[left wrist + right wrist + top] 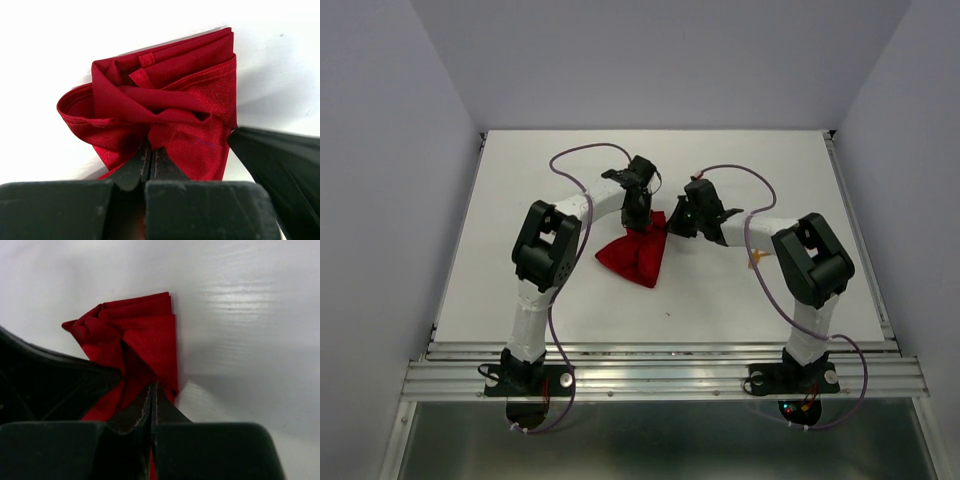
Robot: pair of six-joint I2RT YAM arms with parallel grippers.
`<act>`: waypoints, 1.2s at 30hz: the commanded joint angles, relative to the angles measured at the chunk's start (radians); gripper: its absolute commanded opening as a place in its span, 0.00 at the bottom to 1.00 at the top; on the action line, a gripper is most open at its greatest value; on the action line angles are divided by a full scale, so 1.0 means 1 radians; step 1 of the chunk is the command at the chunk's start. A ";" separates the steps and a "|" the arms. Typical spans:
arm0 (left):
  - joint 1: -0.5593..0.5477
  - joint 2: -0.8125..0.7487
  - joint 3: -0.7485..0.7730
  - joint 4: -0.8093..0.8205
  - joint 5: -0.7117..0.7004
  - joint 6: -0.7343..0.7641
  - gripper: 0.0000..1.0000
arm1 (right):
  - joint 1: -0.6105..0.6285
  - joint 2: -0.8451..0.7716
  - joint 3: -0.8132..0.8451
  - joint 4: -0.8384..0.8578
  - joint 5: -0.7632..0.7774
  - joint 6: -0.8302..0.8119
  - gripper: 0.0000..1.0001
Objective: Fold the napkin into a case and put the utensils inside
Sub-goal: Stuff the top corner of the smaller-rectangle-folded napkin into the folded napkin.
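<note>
The red napkin point(632, 255) lies bunched in uneven folds at the table's middle, one end lifted between the two grippers. My left gripper point(639, 218) is shut on a gathered fold of the napkin point(165, 100), with the cloth puckering at its tips point(151, 146). My right gripper point(676, 222) is shut on the napkin's point(145, 335) far end at its tips point(153, 386). Both grippers sit close together at the cloth's far end. Of the utensils, only a small orange bit point(757, 258) shows beside the right arm. No tidy case shape is seen.
The white table point(770, 180) has raised metal rails along its left, right and near edges. Purple cables loop over both arms. Each wrist view shows the other gripper's dark body close alongside point(280, 165) point(50, 385).
</note>
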 commanded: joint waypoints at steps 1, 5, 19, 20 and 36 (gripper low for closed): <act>0.004 -0.023 0.022 0.001 0.011 0.025 0.00 | 0.018 -0.082 -0.071 0.084 -0.048 -0.021 0.01; 0.009 -0.032 0.008 0.006 0.011 0.022 0.00 | 0.046 -0.082 -0.106 0.107 -0.091 -0.021 0.01; 0.015 -0.070 0.003 0.001 0.008 0.009 0.00 | 0.104 0.019 -0.033 0.091 -0.106 -0.028 0.01; 0.015 -0.075 0.003 0.000 0.011 0.003 0.00 | 0.104 0.028 -0.022 0.069 -0.101 -0.030 0.01; 0.047 -0.101 0.045 -0.032 0.007 -0.077 0.10 | 0.122 0.093 0.007 -0.012 -0.029 -0.001 0.01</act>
